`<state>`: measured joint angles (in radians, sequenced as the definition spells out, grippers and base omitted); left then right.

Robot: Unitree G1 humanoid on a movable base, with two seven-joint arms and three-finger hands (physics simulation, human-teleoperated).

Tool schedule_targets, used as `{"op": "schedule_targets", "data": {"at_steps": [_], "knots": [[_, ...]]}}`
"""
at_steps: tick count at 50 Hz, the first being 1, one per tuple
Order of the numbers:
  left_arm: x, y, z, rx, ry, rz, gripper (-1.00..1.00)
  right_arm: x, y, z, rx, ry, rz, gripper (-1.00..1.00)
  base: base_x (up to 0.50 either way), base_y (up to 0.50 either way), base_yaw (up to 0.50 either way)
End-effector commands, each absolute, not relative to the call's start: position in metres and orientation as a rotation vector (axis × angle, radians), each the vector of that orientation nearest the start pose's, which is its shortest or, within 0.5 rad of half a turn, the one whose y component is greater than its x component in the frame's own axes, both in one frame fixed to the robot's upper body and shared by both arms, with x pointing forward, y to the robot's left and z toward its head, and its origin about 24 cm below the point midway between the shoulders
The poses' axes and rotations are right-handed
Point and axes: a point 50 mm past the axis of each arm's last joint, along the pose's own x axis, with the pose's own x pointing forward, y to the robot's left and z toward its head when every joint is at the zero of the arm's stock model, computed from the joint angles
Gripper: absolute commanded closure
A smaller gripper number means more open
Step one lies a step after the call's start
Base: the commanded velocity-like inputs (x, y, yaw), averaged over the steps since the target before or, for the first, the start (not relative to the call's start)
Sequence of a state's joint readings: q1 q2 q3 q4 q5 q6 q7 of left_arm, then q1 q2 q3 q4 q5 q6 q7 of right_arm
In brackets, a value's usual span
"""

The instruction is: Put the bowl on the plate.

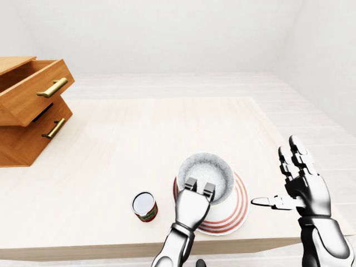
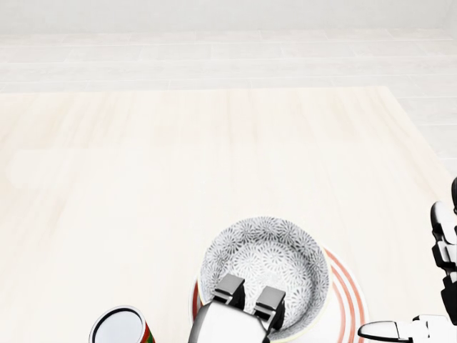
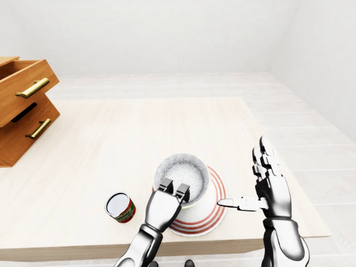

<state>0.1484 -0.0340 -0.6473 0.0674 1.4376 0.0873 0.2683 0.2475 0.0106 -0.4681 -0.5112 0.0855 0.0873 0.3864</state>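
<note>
A grey-white patterned bowl (image 1: 208, 169) is over the left part of a white plate with red rings (image 1: 233, 214), near the table's bottom edge in the left-eye view. I cannot tell whether the bowl rests on the plate or hangs just above it. My left hand (image 1: 199, 188) is shut on the bowl's near rim, with two fingers (image 2: 230, 289) hooked over the edge into the bowl. My right hand (image 1: 278, 178) stands open to the right of the plate, fingers up and thumb pointing at the plate, touching nothing.
A small red-and-green can (image 1: 145, 206) stands left of the plate, close to my left forearm. A wooden drawer chest (image 1: 28, 111) with its top drawer pulled out sits at the table's left edge. The table's bottom edge (image 1: 167, 245) runs just below the plate.
</note>
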Motion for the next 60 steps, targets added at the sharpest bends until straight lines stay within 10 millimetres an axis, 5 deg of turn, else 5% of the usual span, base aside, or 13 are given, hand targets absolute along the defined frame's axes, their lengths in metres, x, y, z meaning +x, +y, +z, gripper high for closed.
{"op": "schedule_targets", "data": {"at_steps": [1, 60], "knots": [[0.184, 0.009, 0.014, 1.277, -0.395, -0.306, 1.00, 0.176, -0.244, 0.102, -0.108, -0.174, -0.112, -1.00, 0.00, 0.00, 0.00], [0.187, 0.003, -0.013, 1.309, -0.339, -0.332, 1.00, 0.179, -0.247, 0.100, -0.102, -0.166, -0.115, -1.00, 0.00, 0.00, 0.00]]}}
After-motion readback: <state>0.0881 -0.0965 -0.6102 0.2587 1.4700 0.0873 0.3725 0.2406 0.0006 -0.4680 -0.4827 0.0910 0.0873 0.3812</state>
